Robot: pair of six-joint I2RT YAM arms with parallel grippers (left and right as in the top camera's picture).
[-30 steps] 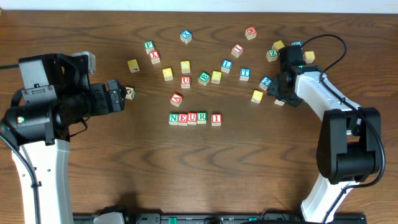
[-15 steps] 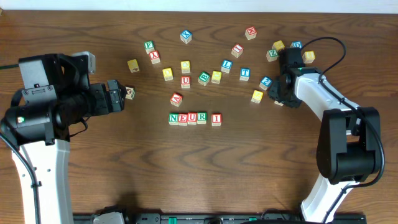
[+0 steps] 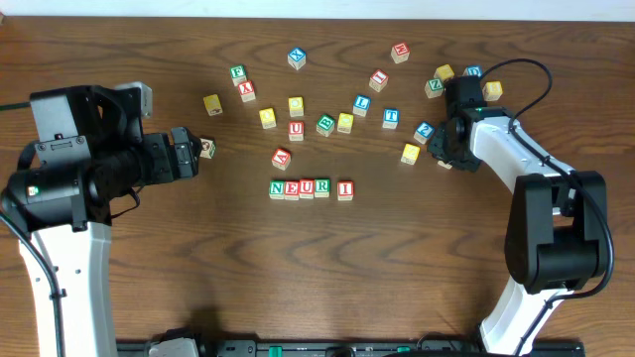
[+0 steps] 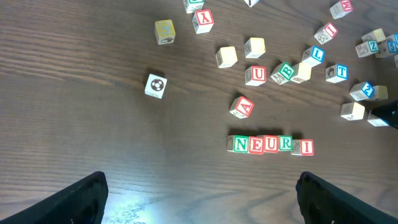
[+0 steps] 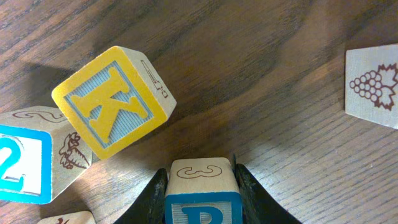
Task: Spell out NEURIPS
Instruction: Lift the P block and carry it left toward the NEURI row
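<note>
Five cubes reading N, E, U, R, I stand in a row (image 3: 308, 188) at the table's middle, also seen in the left wrist view as a row (image 4: 270, 145). At the right, my right gripper (image 3: 445, 159) is down among the loose cubes. Its jaws (image 5: 202, 180) press both sides of a blue-lettered cube (image 5: 202, 190) resting on the wood. Only the letter's top shows, which fits P. My left gripper (image 3: 193, 151) hovers at the left, wide open (image 4: 202, 199) over bare wood. I cannot pick out the S cube.
A yellow K cube (image 5: 115, 102) and a blue 2 cube (image 5: 22, 165) lie close to the left of the right fingers. A grape-picture cube (image 5: 372, 87) lies to their right. Loose cubes X (image 3: 297, 57), L (image 3: 361, 103), T (image 3: 391, 117) and A (image 3: 282, 158) lie behind the row.
The right gripper's jaws have narrowed onto the blue-lettered cube. Neither arm nor any cube has shifted in the overhead view.
</note>
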